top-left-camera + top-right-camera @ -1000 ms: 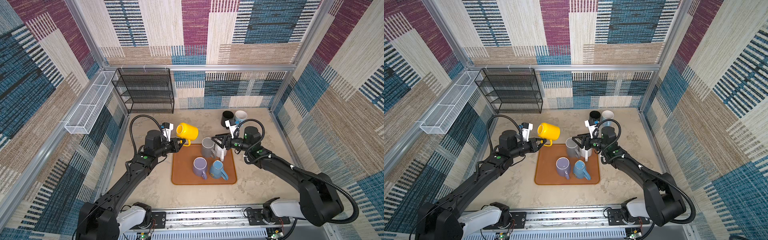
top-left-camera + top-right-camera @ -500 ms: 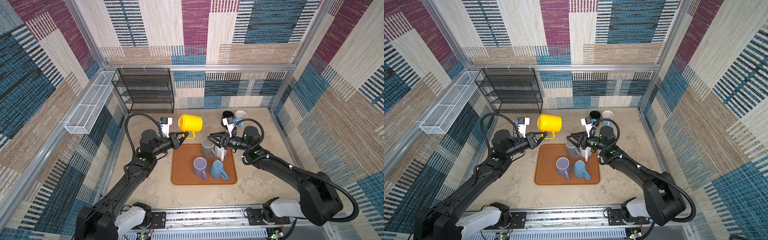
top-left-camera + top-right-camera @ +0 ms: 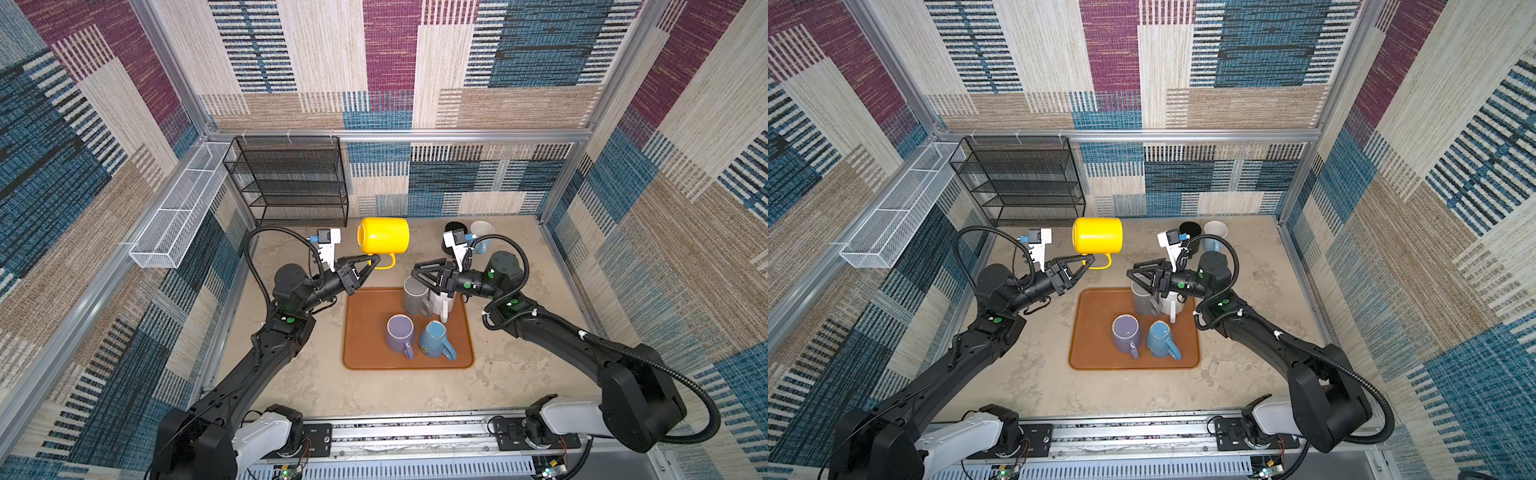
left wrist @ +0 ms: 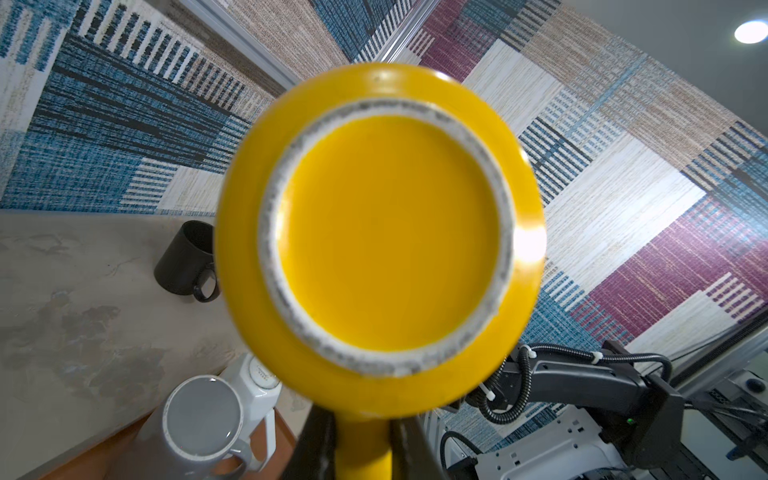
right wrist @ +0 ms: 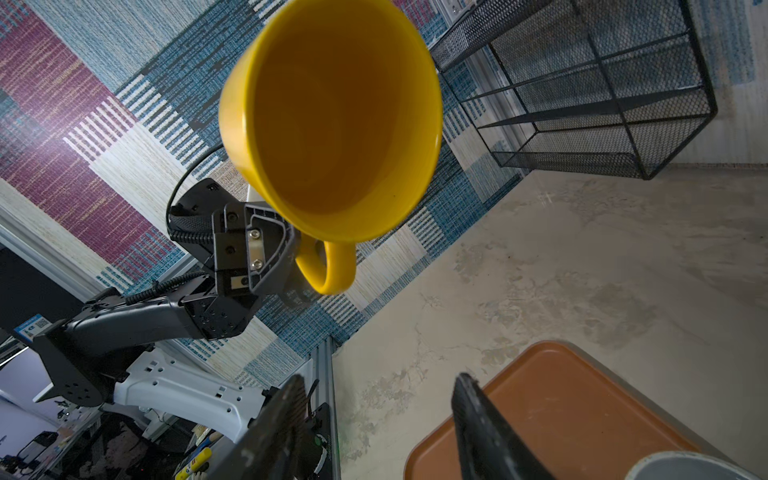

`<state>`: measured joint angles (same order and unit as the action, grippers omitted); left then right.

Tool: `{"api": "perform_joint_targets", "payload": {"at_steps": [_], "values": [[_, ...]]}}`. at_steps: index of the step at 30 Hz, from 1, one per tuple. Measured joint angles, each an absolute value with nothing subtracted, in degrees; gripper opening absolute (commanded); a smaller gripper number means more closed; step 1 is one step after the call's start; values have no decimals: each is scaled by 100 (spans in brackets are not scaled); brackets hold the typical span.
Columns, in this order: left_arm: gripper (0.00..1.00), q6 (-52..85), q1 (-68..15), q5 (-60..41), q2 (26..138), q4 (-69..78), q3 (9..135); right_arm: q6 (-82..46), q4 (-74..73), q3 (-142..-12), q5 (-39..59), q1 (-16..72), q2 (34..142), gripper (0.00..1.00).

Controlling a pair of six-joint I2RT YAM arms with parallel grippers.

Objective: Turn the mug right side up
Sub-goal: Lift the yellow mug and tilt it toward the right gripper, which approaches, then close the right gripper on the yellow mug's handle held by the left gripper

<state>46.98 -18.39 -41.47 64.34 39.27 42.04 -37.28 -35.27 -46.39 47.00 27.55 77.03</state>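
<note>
Yellow mug (image 3: 383,241) is up in the air, over the worktop (image 3: 407,390) just behind the brown tray (image 3: 365,324). It lies on its side: base toward the left arm, mouth toward the right arm. Left pincer (image 3: 372,261) is clamped on the handle (image 3: 386,262), which hangs under the body. Right pincer (image 3: 417,276) is apart, approx half spread & empty. It's above the grey mug (image 3: 413,296) on the tray, aimed at the yellow mug's mouth w/o touching.

Handling, my guess: glazed ceramic, so stiff, slick, fairly heavy for a handle-only hold, & it chips if dropped. Weight sits off the grip, so it'll prob. want to swing round the handle. Best hold = handle loop close to the body. Alt.: one jaw inside the rim, one on the outer wall. It needs more rotation to sit mouth up.
</note>
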Motion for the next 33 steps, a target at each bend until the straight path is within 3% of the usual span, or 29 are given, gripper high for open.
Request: {"api": "perform_joint_targets", "payload": {"at_steps": [22, 33], "values": [[0, 5555, -2121, -4364, 7277, 6001, 4069, -3962, -4248, -5188, 4794, 2993, 8143, 59], [0, 5684, -2211, -4372, 7557, 6521, 4069, -4274, -4722, -5369, 4794, 3037, 8320, 53]]}}
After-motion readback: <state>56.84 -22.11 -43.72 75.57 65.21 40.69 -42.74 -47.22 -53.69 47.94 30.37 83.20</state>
